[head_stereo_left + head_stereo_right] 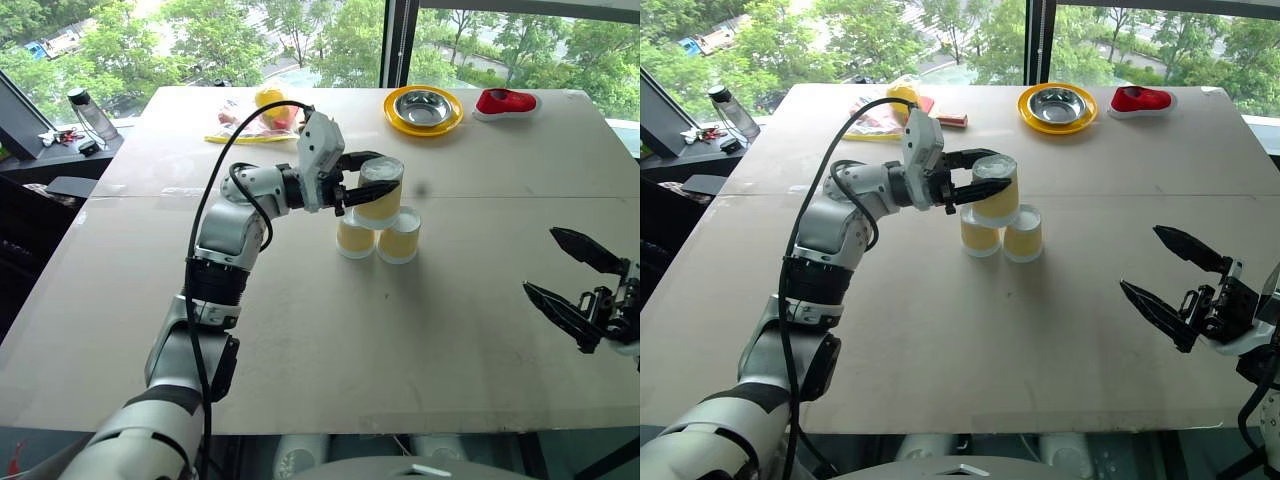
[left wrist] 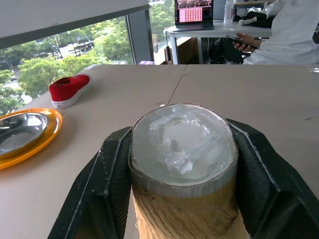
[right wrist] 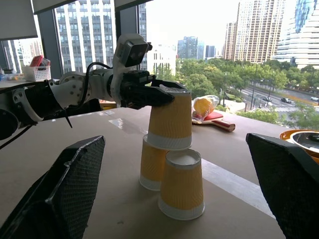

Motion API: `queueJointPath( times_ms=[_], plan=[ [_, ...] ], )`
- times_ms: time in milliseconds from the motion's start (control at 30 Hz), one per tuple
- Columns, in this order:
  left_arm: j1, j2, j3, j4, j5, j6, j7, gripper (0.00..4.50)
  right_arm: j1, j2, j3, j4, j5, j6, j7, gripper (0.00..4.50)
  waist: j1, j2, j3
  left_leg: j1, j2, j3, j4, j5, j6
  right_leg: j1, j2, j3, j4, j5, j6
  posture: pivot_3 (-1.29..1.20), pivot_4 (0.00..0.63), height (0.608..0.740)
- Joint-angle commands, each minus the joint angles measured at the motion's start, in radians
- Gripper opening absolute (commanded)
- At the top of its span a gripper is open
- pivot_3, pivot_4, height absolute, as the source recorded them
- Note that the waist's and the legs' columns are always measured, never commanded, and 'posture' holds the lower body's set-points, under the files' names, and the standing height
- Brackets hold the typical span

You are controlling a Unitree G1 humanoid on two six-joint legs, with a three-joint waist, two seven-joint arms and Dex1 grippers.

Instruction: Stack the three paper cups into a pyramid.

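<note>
Two yellow-tan paper cups (image 1: 355, 240) (image 1: 398, 238) stand upside down side by side near the middle of the table. My left gripper (image 1: 385, 172) is shut on the third cup (image 3: 170, 119), also upside down, and holds it level just over the pair, more above the farther cup (image 3: 153, 167) than the nearer one (image 3: 182, 186). Whether the held cup rests on them I cannot tell. In the left wrist view both black fingers (image 2: 107, 184) press the cup's sides. My right gripper (image 1: 540, 260) hangs open and empty at the table's right side, well apart from the cups.
At the far edge of the table (image 1: 300, 330) sit a steel bowl on a yellow plate (image 1: 423, 108), a red shoe (image 1: 505, 101) and a yellow fruit with a paddle (image 1: 262, 118). A bottle (image 1: 90, 112) stands off the table at far left. A person (image 2: 284, 35) sits at another desk.
</note>
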Motion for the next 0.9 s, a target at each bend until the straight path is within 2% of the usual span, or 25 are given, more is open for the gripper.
queueJointPath(
  times_ms=[33, 433, 467, 567, 733, 900],
  plan=[
    [-0.029, -0.019, 0.023, 0.006, 0.009, -0.058, 0.002, 2.18, 0.011, 0.009, -0.045, -0.005, 0.011, -0.038, 0.022, 4.5, 0.0, 0.0, 0.0, 0.0, 0.0, 0.0, 0.0, 0.0, 0.0, 0.0, 0.0, 0.0, 0.0, 0.0, 0.0, 0.0, 0.15, 0.74],
    [-0.033, -0.047, 0.025, 0.034, 0.017, -0.097, -0.001, 2.18, 0.067, 0.022, -0.058, -0.011, 0.01, -0.074, 0.044, 4.5, 0.0, 0.0, 0.0, 0.0, 0.0, 0.0, 0.0, 0.0, 0.0, 0.0, 0.0, 0.0, 0.0, 0.0, 0.0, 0.0, 0.15, 0.74],
    [-0.034, -0.047, 0.025, 0.038, 0.02, -0.098, 0.001, 3.21, 0.067, 0.022, -0.058, -0.011, 0.009, -0.076, 0.044, 4.5, 0.0, 0.0, 0.0, 0.0, 0.0, 0.0, 0.0, 0.0, 0.0, 0.0, 0.0, 0.0, 0.0, 0.0, 0.0, 0.0, 0.15, 0.74],
    [-0.036, -0.047, 0.022, 0.05, 0.026, -0.104, -0.004, 4.44, 0.063, 0.021, -0.056, -0.012, 0.004, -0.081, 0.04, 4.5, 0.0, 0.0, 0.0, 0.0, 0.0, 0.0, 0.0, 0.0, 0.0, 0.0, 0.0, 0.0, 0.0, 0.0, 0.0, 0.0, 0.15, 0.74],
    [-0.038, -0.054, 0.037, 0.033, -0.001, -0.093, -0.004, 4.48, 0.062, 0.018, -0.056, -0.012, 0.003, -0.08, 0.038, 4.5, 0.0, 0.0, 0.0, 0.0, 0.0, 0.0, 0.0, 0.0, 0.0, 0.0, 0.0, 0.0, 0.0, 0.0, 0.0, 0.0, 0.15, 0.74],
    [-0.034, -0.075, 0.09, -0.064, -0.111, -0.073, -0.048, 4.48, 0.057, 0.012, -0.051, -0.004, 0.003, -0.072, 0.041, 4.5, 0.0, 0.0, 0.0, 0.0, 0.0, 0.0, 0.0, 0.0, 0.0, 0.0, 0.0, 0.0, 0.0, 0.0, 0.0, 0.0, 0.15, 0.74]
  ],
)
